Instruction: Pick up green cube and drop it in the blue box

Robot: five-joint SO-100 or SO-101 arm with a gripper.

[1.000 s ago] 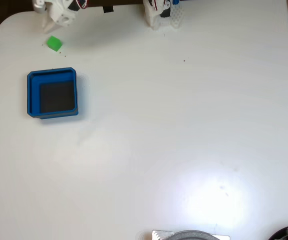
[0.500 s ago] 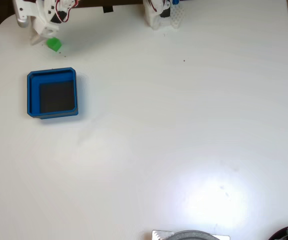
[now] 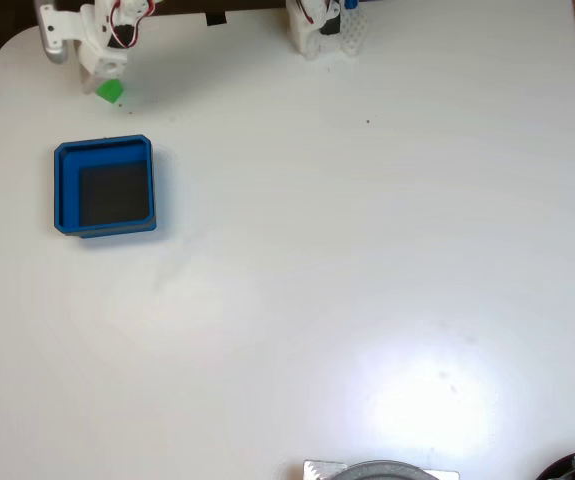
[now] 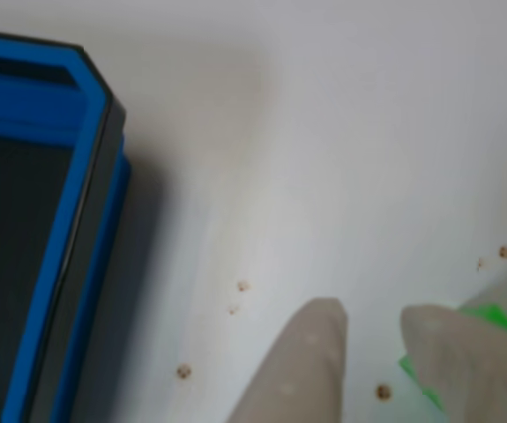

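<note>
Green cube (image 3: pixel 111 92), a small bright plain block, is sitting near the top left corner of the white table (image 3: pixel 347 280) in the fixed view, partly tucked under the white plastic gripper (image 3: pixel 102 80). Below it in that view, and well apart from it, the blue box (image 3: pixel 64 190) is resting flat on the table: a square shallow tray with thick blue walls, clipped corners and a dark grey-black floor. Nothing is lying inside the tray.

In the other view, which is looking down close to the table, two pale, rounded fingertips (image 4: pixel 310 339) are pointing up from the bottom edge with a narrow gap between them. The gripper (image 4: pixel 372 330) is showing bare table through that gap, so the fingers are parted slightly and are gripping nothing between them. The green cube (image 4: pixel 491 319) is showing as a bright sliver just behind and beside the right-hand fingertip (most of it is hidden by that finger, so I cannot tell whether they are touching). The blue box (image 4: pixel 77 229) is filling the left side of this view, its smooth wall casting a soft shadow. A few tiny brown specks (image 4: pixel 242 285) are dotting the matte white surface.

At the top edge of the fixed view, the arm's white base (image 3: pixel 319 25) is standing.
</note>
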